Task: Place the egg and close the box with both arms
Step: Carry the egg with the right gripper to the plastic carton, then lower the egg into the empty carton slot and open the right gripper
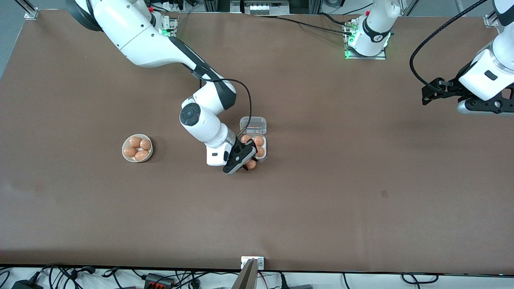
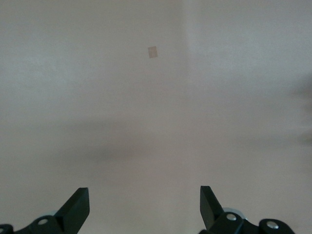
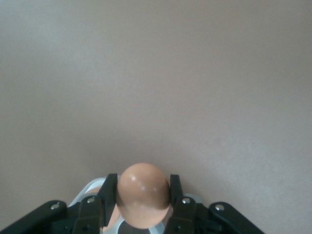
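Brown tabletop [image 1: 321, 192] filled the scene. Toward the right arm's end sat a white bowl [image 1: 125, 154] of eggs. Near the middle, the right gripper [image 1: 245, 160] hung over the box [image 1: 263, 154], clenched on the egg [image 3: 143, 195], the clear lid [image 1: 253, 125] lying open. Over bare table at its own end, the left gripper [image 2: 145, 204] waited with fingers spread.

Big brown table [image 1: 361, 180]: white bowl [image 1: 137, 148] of eggs toward the right arm's end, open egg box [image 1: 257, 138] mid-table, small dark mark [image 1: 384, 194].
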Robot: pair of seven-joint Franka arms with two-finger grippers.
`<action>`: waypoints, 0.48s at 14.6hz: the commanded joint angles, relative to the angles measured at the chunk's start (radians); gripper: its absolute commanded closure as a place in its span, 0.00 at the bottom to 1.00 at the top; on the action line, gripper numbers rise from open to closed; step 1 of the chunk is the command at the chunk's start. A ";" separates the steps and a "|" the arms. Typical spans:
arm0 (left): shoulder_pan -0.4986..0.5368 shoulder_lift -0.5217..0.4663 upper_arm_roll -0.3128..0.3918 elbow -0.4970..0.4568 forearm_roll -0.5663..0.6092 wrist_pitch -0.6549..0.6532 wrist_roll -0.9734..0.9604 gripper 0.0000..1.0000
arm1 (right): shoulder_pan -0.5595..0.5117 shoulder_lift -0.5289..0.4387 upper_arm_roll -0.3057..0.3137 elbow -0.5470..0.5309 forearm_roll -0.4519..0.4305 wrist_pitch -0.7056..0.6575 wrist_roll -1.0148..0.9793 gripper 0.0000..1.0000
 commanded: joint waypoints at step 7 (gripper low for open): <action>0.007 -0.007 -0.004 0.006 -0.014 -0.017 0.013 0.00 | -0.020 -0.086 0.004 -0.210 0.016 0.179 0.009 1.00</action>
